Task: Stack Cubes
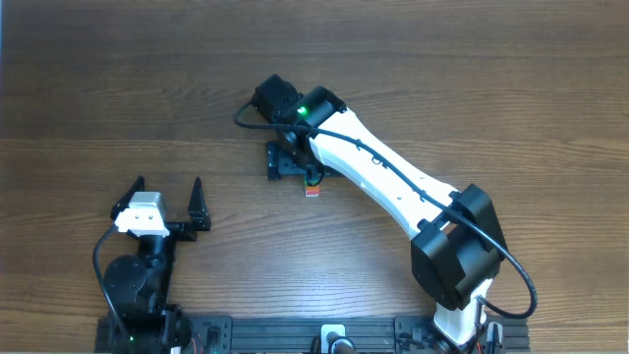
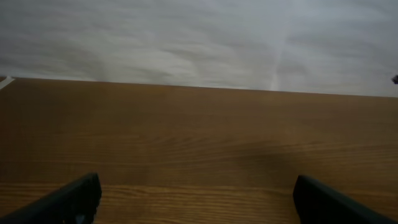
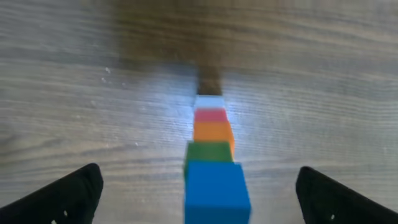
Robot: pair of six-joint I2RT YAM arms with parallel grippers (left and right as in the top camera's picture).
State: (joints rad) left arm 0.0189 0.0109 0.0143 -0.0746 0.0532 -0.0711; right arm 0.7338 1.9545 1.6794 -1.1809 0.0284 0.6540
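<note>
Evidently the stack [image 3: 211, 149] stands complete on the counter [image 3: 74, 74]: five cubes in one column, one each of blue, green, orange, red and a pale one at the base. The right gripper [image 3: 199, 199] hangs above it, spread wide and empty, probably so as not to nudge it. The left gripper [image 1: 167, 192] sits well apart, also wide and empty.

Right gripper [image 1: 292, 163] above cubes [image 1: 312, 190], left gripper [image 1: 167, 187] spread wide
</note>
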